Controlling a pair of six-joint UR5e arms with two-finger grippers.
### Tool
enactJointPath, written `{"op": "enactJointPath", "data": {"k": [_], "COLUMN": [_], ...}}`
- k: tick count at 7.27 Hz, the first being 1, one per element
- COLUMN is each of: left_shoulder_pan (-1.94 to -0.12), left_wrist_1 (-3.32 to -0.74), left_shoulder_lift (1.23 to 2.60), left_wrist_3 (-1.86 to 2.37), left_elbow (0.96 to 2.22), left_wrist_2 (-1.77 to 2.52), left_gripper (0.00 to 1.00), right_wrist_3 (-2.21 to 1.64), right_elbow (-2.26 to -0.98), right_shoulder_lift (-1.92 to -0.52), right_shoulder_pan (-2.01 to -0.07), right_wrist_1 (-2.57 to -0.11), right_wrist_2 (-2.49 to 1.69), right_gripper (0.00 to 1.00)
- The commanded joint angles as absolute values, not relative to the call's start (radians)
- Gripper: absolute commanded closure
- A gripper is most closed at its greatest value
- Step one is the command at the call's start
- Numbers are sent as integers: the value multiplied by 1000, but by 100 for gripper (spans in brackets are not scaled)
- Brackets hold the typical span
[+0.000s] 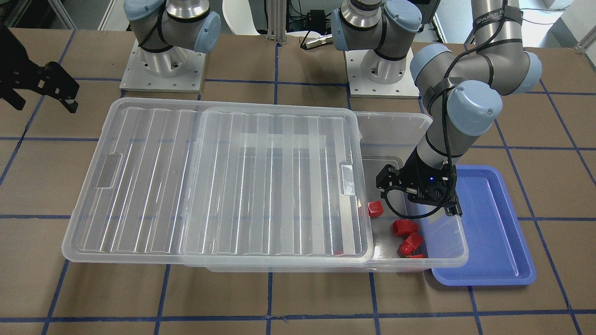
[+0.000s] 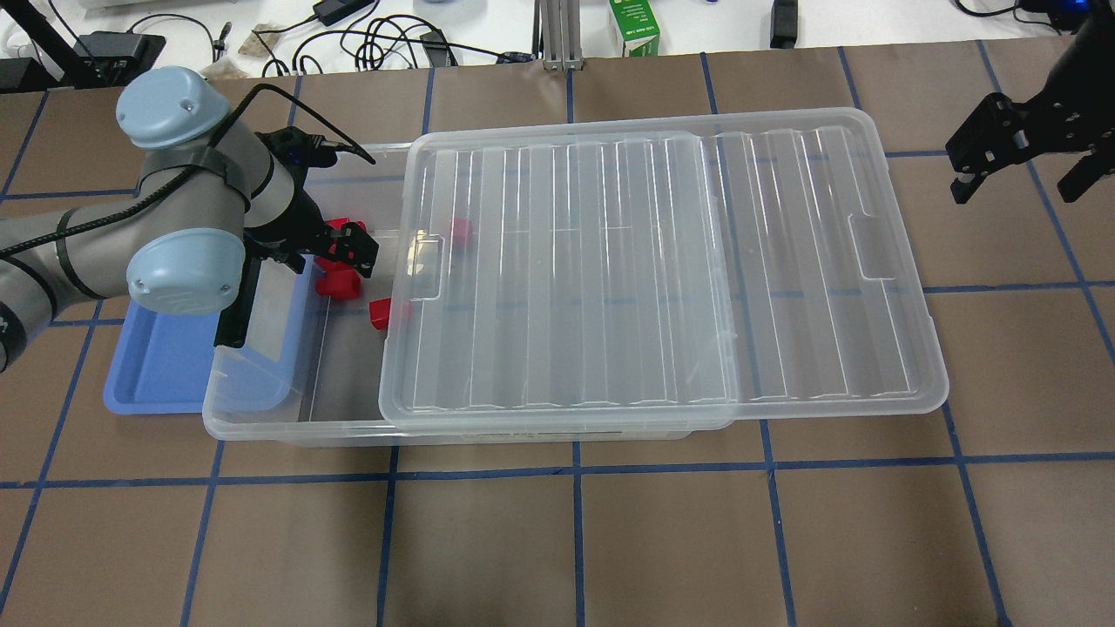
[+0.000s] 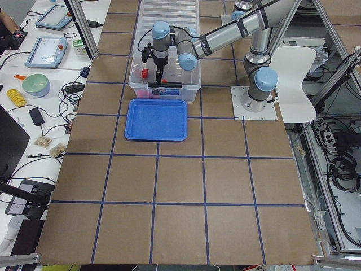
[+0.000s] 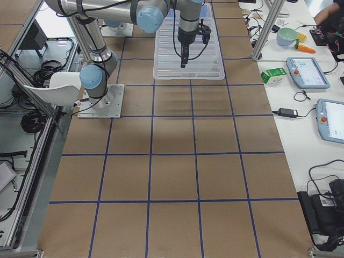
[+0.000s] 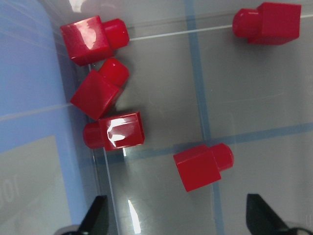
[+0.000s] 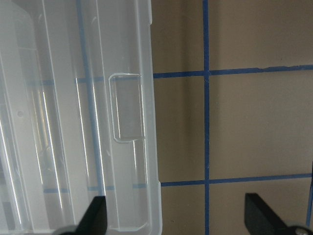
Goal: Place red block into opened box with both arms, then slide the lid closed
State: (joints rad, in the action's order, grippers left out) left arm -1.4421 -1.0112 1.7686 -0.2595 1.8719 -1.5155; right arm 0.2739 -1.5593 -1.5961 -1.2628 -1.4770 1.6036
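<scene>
Over box [image 2: 261, 418] open end: left gripper [image 5: 178, 218] empty, jaws apart
Five red blocks [image 5: 203, 166] inside; right gripper [image 6: 176, 218] beside lid [image 2: 662, 261] end, jaws apart

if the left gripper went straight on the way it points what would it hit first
Probably the bare floor of the box: the open left gripper points down into its uncovered end. The nearest red block lies close beside that line, so with depth unclear it might touch that first.
</scene>
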Motion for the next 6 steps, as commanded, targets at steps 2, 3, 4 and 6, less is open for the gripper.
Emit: {"op": "enactJointPath", "data": {"k": [2, 3, 4, 6], "left_shoulder_pan": [-1445, -1450, -1453, -1454], "left_wrist_1": [-1220, -1298, -1360, -1474], "left_shoulder_lift": [1726, 1708, 1688, 1623], "left_wrist_3": [-259, -258, -256, -253], "left_elbow": [1719, 1662, 1616, 1537], "left_wrist_2": [-1517, -1517, -1520, -1532], "left_gripper": [0, 0, 0, 0], "right_wrist_3": [302, 305, 305, 378], "right_elbow": [-1562, -1563, -1563, -1563], "right_shoulder_lift": [-1546, -1540, -1514, -1456], "right_shoulder_pan": [-1253, -1252, -1252, -1247], "right_wrist_1": [-1486, -1509, -1547, -1609], "right_wrist_2": [1611, 1611, 1609, 1612], "right_gripper": [0, 0, 0, 0]}}
